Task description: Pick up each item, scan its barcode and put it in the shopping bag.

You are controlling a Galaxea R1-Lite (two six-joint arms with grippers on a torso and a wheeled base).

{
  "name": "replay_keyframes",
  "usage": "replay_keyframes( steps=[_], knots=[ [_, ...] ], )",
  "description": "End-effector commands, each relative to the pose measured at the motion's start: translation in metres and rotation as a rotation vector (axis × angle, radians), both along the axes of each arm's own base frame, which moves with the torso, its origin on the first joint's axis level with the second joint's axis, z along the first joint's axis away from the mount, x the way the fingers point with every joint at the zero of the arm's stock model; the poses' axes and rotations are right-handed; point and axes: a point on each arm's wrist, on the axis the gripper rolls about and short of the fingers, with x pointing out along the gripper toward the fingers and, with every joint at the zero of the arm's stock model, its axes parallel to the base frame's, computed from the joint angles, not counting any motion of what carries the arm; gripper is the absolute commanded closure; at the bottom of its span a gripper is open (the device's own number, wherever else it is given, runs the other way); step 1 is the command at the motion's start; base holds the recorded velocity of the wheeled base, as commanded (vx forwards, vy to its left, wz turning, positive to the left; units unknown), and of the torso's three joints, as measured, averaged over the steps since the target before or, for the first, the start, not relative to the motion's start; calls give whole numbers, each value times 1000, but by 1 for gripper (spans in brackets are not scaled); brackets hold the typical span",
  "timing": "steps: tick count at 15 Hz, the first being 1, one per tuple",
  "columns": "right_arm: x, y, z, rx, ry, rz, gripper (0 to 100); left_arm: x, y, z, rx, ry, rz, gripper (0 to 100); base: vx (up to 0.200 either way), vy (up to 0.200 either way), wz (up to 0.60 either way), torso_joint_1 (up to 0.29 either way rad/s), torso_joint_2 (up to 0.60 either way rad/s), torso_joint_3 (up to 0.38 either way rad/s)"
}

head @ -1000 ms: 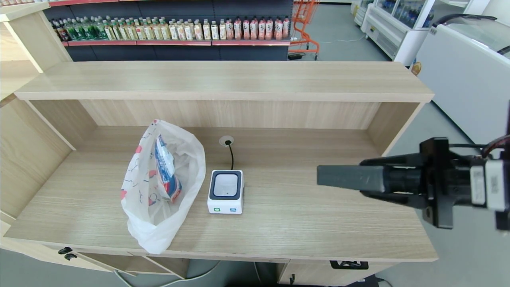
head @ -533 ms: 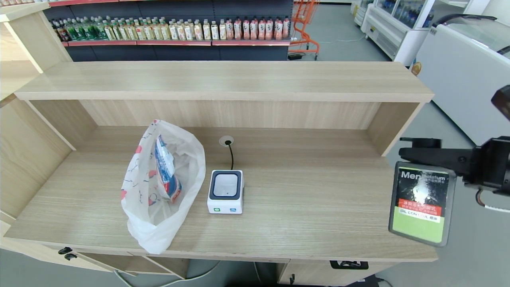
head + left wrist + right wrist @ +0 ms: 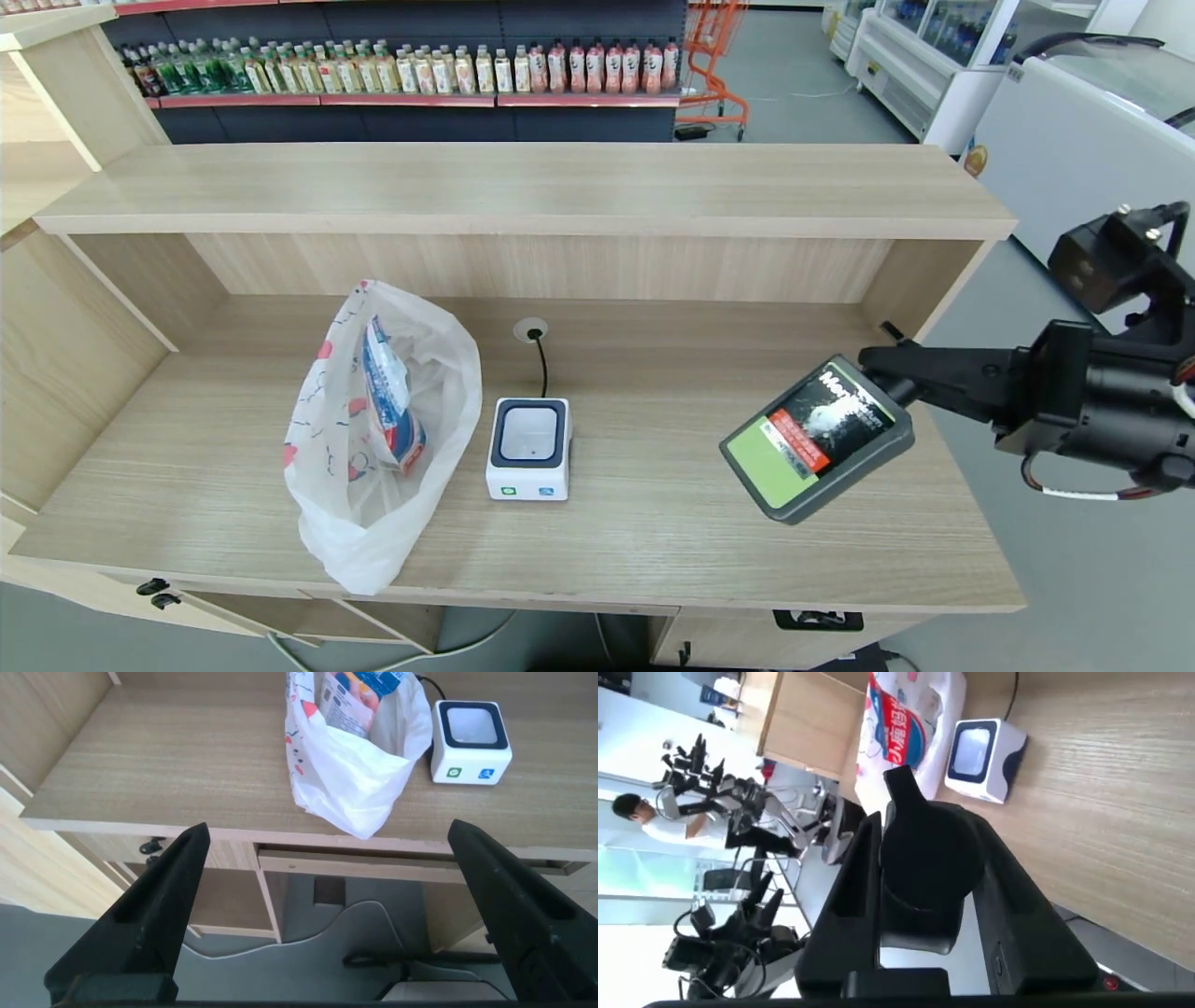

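Above the right end of the bench (image 3: 700,532), the right gripper (image 3: 894,385) hangs with its fingers (image 3: 943,373) pinching a dark bottle (image 3: 817,439) by the cap end, tilted and well apart from the scanner (image 3: 528,448). Gripped so narrowly, it could swing or slip, or present no barcode. The left gripper (image 3: 329,831) is spread, well back from the shopping bag (image 3: 345,551).

- Dark grey flat bottle (image 3: 817,439) with a green, black and red label, clamped at its cap end in the right gripper (image 3: 885,381) and tilted above the counter (image 3: 653,532).
- White barcode scanner (image 3: 528,448), window up, just beside the bag.
- White, red-patterned shopping bag (image 3: 350,532), open, with a blue-and-white packet (image 3: 387,392) upright inside.
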Motion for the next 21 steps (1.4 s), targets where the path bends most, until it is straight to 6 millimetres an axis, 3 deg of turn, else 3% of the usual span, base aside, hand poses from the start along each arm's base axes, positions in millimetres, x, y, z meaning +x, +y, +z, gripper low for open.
replay_keyframes(
  steps=[1, 5, 10, 15, 17, 21],
  knots=[
    [23, 7, -17, -19, 65, 1, 100, 0, 0, 0, 0, 0, 0, 0, 0, 0, 0, 0, 0, 0],
    [38, 19, -27, -22, 75, 30, 100, 0, 0, 0, 0, 0, 0, 0, 0, 0, 0, 0, 0, 0],
    [60, 27, -35, -24, 64, 6, 100, 0, 0, 0, -7, -2, 0, 0, 0, 200, 0, 1, 4, 2],
    [99, 43, -43, -45, 60, -78, 100, 0, 0, 0, -7, 0, 0, 0, 0, 200, 0, 12, 2, 5],
    [117, 49, -47, -49, 59, -93, 100, 0, 0, 0, -2, 0, 0, 0, 0, 0, 0, 0, 0, 0],
    [133, 58, -69, -105, 62, -77, 100, 0, 0, 0, -2, 0, 0, 0, 0, 0, 0, 0, 0, 0]
  ],
)
